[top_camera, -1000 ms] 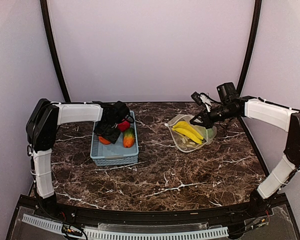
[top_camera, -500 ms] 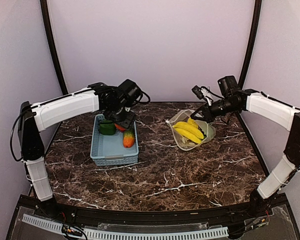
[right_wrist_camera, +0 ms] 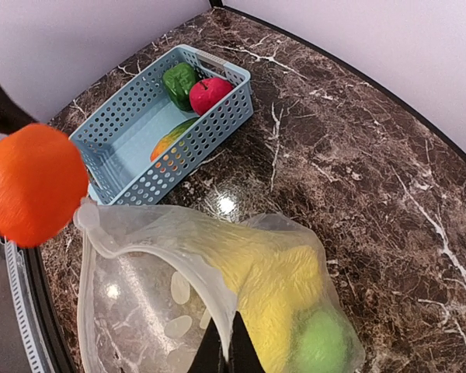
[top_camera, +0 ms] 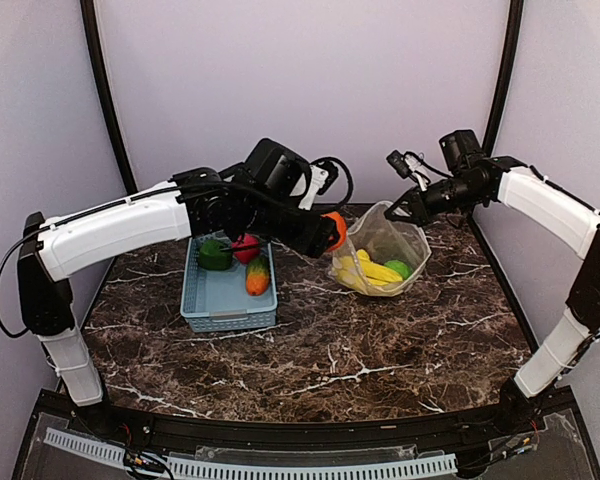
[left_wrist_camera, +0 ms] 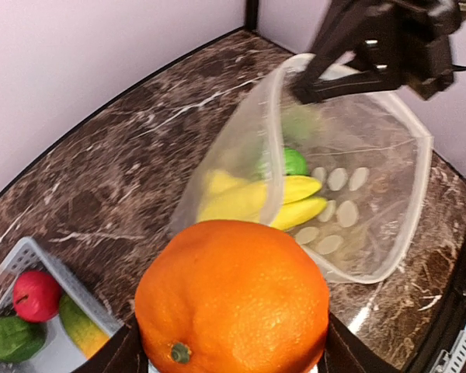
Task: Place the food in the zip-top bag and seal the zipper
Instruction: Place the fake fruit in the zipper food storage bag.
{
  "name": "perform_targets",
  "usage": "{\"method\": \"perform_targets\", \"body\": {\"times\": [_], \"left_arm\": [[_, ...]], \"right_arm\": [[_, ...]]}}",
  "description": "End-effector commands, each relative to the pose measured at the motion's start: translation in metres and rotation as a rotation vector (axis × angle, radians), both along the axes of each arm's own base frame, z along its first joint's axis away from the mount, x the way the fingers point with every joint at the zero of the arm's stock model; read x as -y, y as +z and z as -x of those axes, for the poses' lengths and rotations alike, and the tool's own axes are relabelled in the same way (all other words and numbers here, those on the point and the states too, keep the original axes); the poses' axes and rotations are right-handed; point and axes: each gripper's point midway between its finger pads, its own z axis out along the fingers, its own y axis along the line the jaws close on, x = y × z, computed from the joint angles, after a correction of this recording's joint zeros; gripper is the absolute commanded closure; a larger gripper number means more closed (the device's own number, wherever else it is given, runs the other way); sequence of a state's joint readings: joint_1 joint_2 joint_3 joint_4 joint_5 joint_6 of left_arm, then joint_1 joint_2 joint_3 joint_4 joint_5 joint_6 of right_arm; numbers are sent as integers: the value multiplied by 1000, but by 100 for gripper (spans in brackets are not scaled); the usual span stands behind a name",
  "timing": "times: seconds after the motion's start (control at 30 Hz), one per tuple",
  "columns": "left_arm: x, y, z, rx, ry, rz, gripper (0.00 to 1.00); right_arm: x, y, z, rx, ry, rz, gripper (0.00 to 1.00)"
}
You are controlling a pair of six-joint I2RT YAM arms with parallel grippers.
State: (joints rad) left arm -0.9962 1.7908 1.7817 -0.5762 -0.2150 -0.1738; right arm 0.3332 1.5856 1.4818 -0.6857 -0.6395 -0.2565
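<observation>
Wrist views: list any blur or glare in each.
Left wrist view: the orange fills the foreground, sharp; the zip-top bag behind it looks softer. Right wrist view: the orange is blurred at the left edge, and a bright glare spot sits on the table beside the basket.

Noted basket [top_camera: 230, 318] at left with pepper [top_camera: 215, 255] and apple [top_camera: 245, 248] in far end; zip-top bag [top_camera: 390, 235] at right with banana bunch [top_camera: 378, 271] inside; orange [top_camera: 334, 232] between.

The desk [top_camera: 380, 340] is dark, white-veined marble. A light-blue basket [top_camera: 230, 318] sits on its left side. The zip-top bag [top_camera: 388, 232] rests on the right.
</observation>
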Motion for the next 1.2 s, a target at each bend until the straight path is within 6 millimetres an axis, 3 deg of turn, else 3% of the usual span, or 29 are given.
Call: {"method": "perform_targets", "body": {"times": [0.0,0.1,0.27,0.47,0.6,0.77,1.0,1.17], "left_arm": [[50,30,31,62,-224,157,55],[67,27,37,63,-277,186,55],[101,42,62,79,-431,300,54],[122,22,45,31,-372,299,54],[136,-1,33,10,-343,280,54],[133,-21,9,40,-222,222,53],[136,-43,-6,61,-172,168,32],[139,-34,-10,85,-176,157,24]], "right_arm": [[-1,-2,-1,-31,-3,8,100],[-4,2,-2,-49,-3,-16,100],[-7,-1,-3,-86,-4,-23,100],[-9,12,-1,-86,-1,-46,100],[-7,19,-1,-85,-7,-39,100],[-9,27,1,-92,-3,-55,100],[-11,26,0,-104,-1,-63,100],[-11,27,-3,-100,-5,-58,100]]}}
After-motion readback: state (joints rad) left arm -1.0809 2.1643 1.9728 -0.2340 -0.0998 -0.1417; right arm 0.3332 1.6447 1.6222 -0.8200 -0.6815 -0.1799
